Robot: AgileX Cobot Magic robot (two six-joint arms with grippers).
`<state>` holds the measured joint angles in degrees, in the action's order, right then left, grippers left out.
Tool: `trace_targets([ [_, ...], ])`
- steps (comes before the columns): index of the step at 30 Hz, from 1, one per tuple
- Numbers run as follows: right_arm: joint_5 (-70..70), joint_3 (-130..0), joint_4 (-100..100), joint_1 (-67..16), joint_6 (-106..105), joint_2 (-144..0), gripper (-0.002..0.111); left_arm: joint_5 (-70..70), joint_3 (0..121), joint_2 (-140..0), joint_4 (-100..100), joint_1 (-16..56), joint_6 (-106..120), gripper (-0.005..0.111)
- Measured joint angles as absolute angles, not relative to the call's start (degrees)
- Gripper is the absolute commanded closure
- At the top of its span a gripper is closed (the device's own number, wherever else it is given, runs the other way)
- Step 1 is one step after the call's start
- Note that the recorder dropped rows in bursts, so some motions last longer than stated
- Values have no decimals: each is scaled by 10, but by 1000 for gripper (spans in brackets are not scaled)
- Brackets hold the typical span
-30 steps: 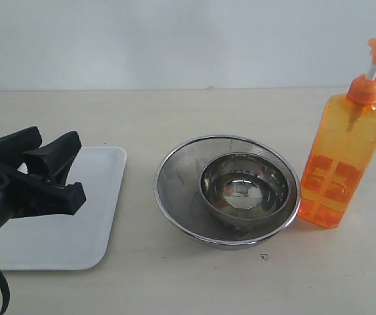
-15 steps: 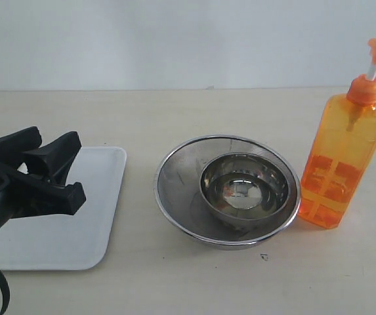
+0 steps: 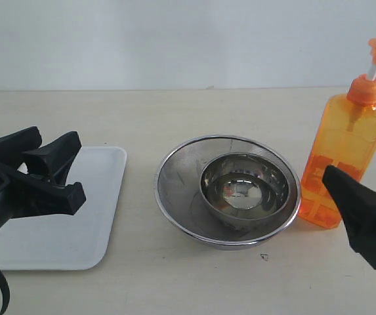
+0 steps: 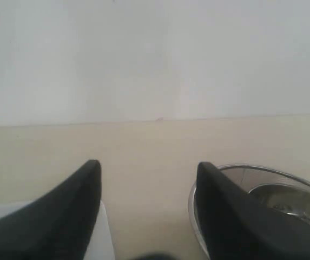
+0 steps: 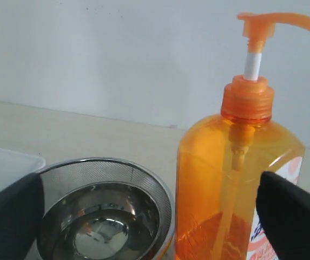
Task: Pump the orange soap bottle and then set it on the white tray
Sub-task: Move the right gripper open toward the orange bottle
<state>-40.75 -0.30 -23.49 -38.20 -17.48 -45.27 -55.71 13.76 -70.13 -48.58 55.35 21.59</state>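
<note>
the orange soap bottle [image 3: 348, 144] stands upright on the pale worktop [image 3: 174, 111], far over on the right. its pump head is up on the white stem, with the spout pointing away from the other things. it sits just beside the right rim of a round steel strainer [image 3: 174, 164], and i cannot tell whether the two touch. a smaller steel bowl [image 3: 243, 190] rests inside the strainer.

the white tray [image 3: 96, 223] lies flat on the left, well apart from the bottle, with the strainer between them. nothing lies on the part of the tray i can see.

as for writing, the bottle has a red-and-white label low on its body. through the orange plastic it shows only as reddish blocks. the right wrist view catches a sliver of the label with some small blue print, too small and cut off to read. i can make out no brand.

the right tool [image 5: 149, 181] is spread wide and pinching nothing. one dark finger stands near the strainer side, and the other overlaps the bottle's lower corner, so the bottle stands partly in the gap. in the exterior view one finger sits in front of the bottle's lower half.

the left tool [image 4: 148, 165] is over the tray's left part, its fingers parted with bare worktop showing between them, holding nothing.
</note>
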Motion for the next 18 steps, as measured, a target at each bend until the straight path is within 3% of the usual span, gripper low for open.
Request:
trace_targets([
  [7, -433, -16, -282, -383, -153, -526, 6, -557, 138, -701, -486, 553, 216, 57],
  [18, -660, -23, -290, -383, -34, -771, 6, -557, 138, -701, -486, 553, 216, 57],
])
